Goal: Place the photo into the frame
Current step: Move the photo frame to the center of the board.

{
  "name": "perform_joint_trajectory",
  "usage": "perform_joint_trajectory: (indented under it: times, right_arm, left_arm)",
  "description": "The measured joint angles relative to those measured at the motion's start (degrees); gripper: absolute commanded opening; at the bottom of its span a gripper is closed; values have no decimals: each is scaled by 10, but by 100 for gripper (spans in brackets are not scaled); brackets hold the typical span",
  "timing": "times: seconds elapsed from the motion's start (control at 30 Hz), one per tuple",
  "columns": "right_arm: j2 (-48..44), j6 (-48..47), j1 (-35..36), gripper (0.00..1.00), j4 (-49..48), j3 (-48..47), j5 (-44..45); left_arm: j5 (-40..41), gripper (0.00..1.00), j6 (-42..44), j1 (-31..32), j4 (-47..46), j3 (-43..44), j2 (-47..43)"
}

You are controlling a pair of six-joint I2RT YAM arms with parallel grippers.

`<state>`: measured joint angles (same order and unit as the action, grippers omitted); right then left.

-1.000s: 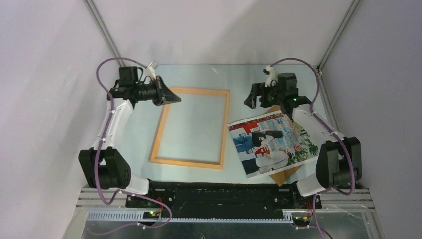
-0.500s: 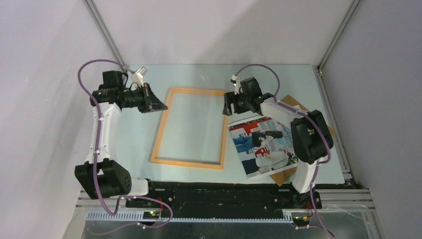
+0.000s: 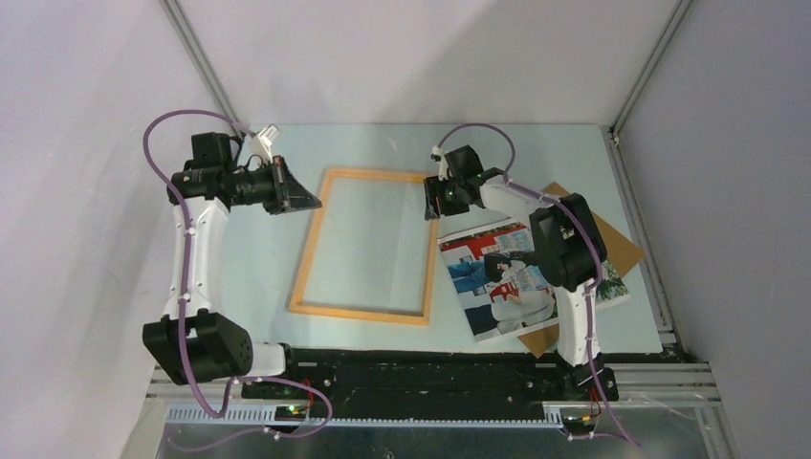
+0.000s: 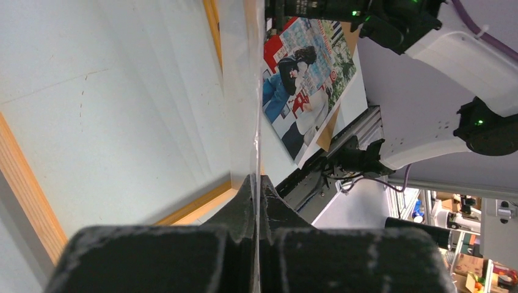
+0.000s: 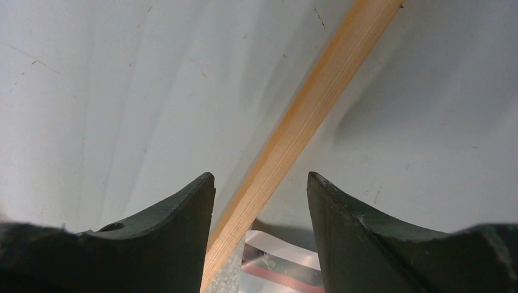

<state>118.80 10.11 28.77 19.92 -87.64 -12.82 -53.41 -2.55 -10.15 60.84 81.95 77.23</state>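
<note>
Swinging off the glossy white-bordered colour print (image 3: 507,282), the right fingers (image 3: 438,199) are now hovering over the 1 o'clock corner of the thin light-orange wooden picture frame (image 3: 359,315). They are spread apart, with the frame's right rail running between them in the wrist view, and they are gripping nothing. The print is lying face up and untouched on the plain brown backing board (image 3: 612,244), just beside the frame at its 4 o'clock. So the photo is not going in yet. The right arm seems to be dealing with the frame first, perhaps steadying or shifting it. At the frame's 10 o'clock corner, the left fingers (image 3: 298,196) are pinching the edge of a thin clear pane (image 4: 241,73). They are holding it above the pale worktop (image 3: 383,143) and drifting slightly outward, with the pane still over the opening.
</note>
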Motion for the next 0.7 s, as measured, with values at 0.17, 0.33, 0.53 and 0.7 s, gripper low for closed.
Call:
perform_joint_trajectory:
  times: [0.17, 0.33, 0.53, 0.7]
  right_arm:
    - [32, -1, 3, 52, 30, -37, 5]
    - [49, -9, 6, 42, 55, -65, 15]
    - [62, -13, 6, 36, 74, -92, 23]
    - [81, -19, 6, 33, 91, -125, 24]
  left_arm:
    - [-9, 0, 0, 0, -1, 13, 0]
    - [-14, 0, -4, -2, -2, 13, 11]
    - [-14, 0, -14, -8, -19, 13, 32]
    - [-14, 0, -26, -10, -39, 13, 37]
